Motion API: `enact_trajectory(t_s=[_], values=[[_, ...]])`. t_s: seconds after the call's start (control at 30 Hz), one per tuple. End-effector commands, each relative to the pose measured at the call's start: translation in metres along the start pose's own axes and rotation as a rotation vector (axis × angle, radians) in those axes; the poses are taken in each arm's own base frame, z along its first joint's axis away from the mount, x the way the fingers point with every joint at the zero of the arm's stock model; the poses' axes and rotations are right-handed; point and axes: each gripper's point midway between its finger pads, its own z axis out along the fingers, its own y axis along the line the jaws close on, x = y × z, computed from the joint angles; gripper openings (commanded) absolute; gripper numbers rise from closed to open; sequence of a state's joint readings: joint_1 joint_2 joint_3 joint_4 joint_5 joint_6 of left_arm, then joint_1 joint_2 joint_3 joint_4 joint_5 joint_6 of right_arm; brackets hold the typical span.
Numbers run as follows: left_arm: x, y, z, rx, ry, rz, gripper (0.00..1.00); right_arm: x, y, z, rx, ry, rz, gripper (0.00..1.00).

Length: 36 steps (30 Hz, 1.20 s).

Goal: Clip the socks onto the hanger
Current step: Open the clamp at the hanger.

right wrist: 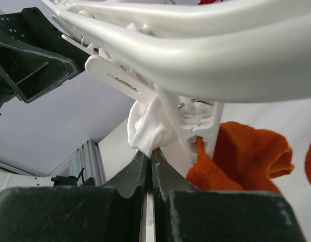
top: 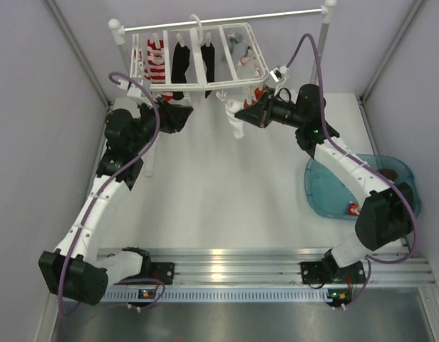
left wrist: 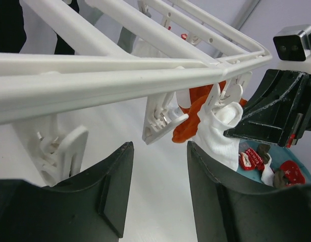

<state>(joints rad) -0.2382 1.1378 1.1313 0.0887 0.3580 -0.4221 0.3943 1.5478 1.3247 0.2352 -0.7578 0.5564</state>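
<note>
Left tool (left wrist: 159,150): I see it spread apart, empty.
Right tool (right wrist: 149,154): clamped on white sock (right wrist: 144,130).
Teal bin (top: 313,187): holds red-and-white sock (left wrist: 252,158), brown sock (top: 389,173).

We see our right gripper (right wrist: 151,157), its jaws pressed together on the edge of a white sock (right wrist: 144,132), a clip (right wrist: 197,126) touching the sock, an orange sock (right wrist: 241,161) bunched at right, the hanger (right wrist: 206,50) overhead

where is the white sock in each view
Top external: white sock upper centre, under the hanger, at the right hand.
Left wrist: white sock right of centre, beside orange sock.
Right wrist: white sock centre, above the fingertips.
Shared landmark: orange sock.
</note>
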Motion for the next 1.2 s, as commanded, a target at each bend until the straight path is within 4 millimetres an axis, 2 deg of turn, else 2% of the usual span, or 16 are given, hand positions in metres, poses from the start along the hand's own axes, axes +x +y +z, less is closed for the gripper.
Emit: enact_trajectory(t_s=[0.0,0.27,0.43,0.47,0.5,0.57,0.6,0.73,0.9,1.03,1.07,1.1,1.17], values=[[-0.043,-0.021,0.006,0.069,-0.137,0.050,0.51,-0.030,0.019,-0.005,-0.036,-0.051,-0.085,0.00],[-0.043,-0.022,0.018,0.094,-0.147,0.074,0.38,-0.027,0.014,-0.003,-0.028,-0.033,-0.091,0.00],[-0.043,-0.026,0.018,0.111,-0.143,0.089,0.19,-0.026,0.010,-0.003,-0.012,-0.028,-0.098,0.02],[-0.042,-0.026,0.018,0.111,-0.141,0.089,0.12,-0.027,0.010,-0.003,-0.012,-0.028,-0.104,0.03],[-0.043,-0.027,0.018,0.115,-0.143,0.090,0.10,-0.027,0.011,-0.003,-0.013,-0.026,-0.107,0.10],[-0.041,-0.028,0.019,0.125,-0.135,0.087,0.02,-0.029,0.011,-0.004,-0.009,-0.022,-0.125,0.15],[-0.041,-0.030,0.019,0.129,-0.135,0.084,0.00,-0.033,0.016,-0.006,-0.011,-0.026,-0.141,0.22],[-0.038,-0.033,0.019,0.143,-0.122,0.074,0.00,-0.040,0.024,-0.014,-0.002,-0.026,-0.239,0.34],[-0.037,-0.035,0.016,0.145,-0.116,0.070,0.00,-0.040,0.031,-0.024,0.007,-0.019,-0.285,0.37],[-0.040,-0.041,0.008,0.156,-0.100,0.093,0.19,-0.041,0.042,-0.027,-0.015,-0.019,-0.297,0.37],[-0.041,-0.042,0.005,0.154,-0.094,0.107,0.28,-0.042,0.044,-0.028,-0.020,-0.022,-0.299,0.37],[-0.047,-0.046,0.002,0.160,-0.093,0.116,0.32,-0.044,0.047,-0.028,-0.024,-0.024,-0.301,0.37],[-0.042,-0.047,-0.005,0.149,-0.051,0.121,0.40,-0.046,0.049,-0.027,-0.025,-0.029,-0.292,0.37]])
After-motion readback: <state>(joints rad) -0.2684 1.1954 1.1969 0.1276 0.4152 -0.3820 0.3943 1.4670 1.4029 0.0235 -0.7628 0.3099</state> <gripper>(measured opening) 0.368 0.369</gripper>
